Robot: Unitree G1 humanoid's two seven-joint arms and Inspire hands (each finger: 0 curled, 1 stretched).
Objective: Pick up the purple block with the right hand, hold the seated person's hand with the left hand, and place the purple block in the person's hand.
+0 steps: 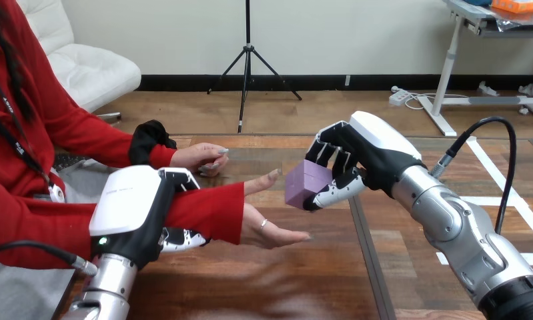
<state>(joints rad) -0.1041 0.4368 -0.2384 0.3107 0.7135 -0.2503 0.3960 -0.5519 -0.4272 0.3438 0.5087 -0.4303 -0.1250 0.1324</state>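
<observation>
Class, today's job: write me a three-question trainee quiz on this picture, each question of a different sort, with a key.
1. True or false: the block already lies in the person's open hand.
2. Choose one: the left hand has its fingers curled round the person's A) forearm, B) fingertips, C) shoulder.
3. Short answer: which robot hand holds the block?

Key
1. False: it is held in the air, just beside the open hand's thumb.
2. A.
3. The right hand, with its fingers and thumb pinching the block.
</observation>
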